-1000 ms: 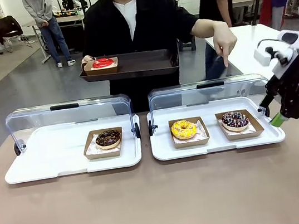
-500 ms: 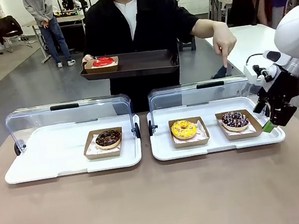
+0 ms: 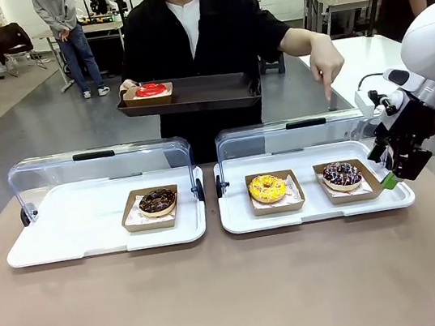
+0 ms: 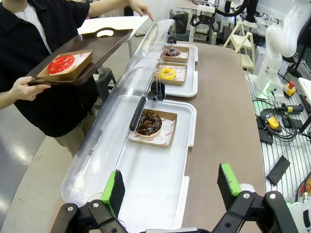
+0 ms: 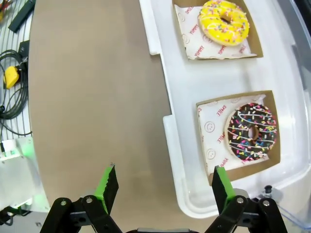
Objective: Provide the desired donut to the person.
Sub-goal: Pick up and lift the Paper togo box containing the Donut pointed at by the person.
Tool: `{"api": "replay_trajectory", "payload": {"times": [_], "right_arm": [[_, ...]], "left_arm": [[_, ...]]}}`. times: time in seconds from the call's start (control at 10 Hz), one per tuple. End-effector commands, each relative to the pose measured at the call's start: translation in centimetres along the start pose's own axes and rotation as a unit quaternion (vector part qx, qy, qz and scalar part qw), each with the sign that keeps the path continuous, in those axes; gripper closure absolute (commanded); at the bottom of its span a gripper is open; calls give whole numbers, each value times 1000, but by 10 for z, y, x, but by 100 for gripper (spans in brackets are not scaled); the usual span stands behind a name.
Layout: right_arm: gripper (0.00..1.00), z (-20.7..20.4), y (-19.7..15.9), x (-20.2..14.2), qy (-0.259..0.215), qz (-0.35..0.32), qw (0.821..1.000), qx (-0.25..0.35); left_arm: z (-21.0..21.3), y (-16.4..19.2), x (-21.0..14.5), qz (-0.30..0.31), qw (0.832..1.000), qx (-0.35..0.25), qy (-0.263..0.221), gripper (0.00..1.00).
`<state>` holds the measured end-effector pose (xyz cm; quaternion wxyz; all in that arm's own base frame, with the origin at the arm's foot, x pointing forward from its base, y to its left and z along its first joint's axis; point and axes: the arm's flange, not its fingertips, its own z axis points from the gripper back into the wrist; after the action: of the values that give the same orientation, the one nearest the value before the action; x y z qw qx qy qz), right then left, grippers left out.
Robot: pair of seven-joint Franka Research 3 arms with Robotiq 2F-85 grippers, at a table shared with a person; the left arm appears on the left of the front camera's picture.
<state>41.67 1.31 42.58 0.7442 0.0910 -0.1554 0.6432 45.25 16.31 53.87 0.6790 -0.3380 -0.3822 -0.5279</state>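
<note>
Right gripper [image 3: 395, 175] at right edge, near sprinkled donut [image 3: 342, 175], jaws wide, empty. Left gripper [image 4: 170, 187] wide too, empty. Person's hand [image 3: 325, 61] pointing down, upper right.

The chocolate donut [image 3: 341, 175] with coloured sprinkles lies flat on paper in a brown cardboard dish at the right end of the right-hand white tray [image 3: 315, 211], close to its right edge. The person [image 3: 198, 35], in a black jacket over a white shirt, stands at the far edge of the table [image 3: 221, 294]. One hand [image 3: 325, 61] points an index finger straight down above that end, and the other holds a dark brown serving tray [image 3: 215, 91] level, with a red donut [image 3: 149, 90] at one end.
</note>
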Motion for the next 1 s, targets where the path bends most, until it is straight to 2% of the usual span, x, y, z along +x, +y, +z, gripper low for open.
{"api": "replay_trajectory", "payload": {"times": [0.0, 0.4, 0.9], "right_arm": [[0, 0, -1, -1, 0, -1, 1000, 0], [0, -42, -22, -22, 61, 32, 997, -26], [0, -79, -50, -24, 90, 40, 995, -19]], "left_arm": [[1, 0, 1, 0, 1000, 3, -2, 0], [1, 0, 1, 0, 1000, 3, -2, 0], [1, 0, 1, 0, 1000, 3, -2, 0]]}}
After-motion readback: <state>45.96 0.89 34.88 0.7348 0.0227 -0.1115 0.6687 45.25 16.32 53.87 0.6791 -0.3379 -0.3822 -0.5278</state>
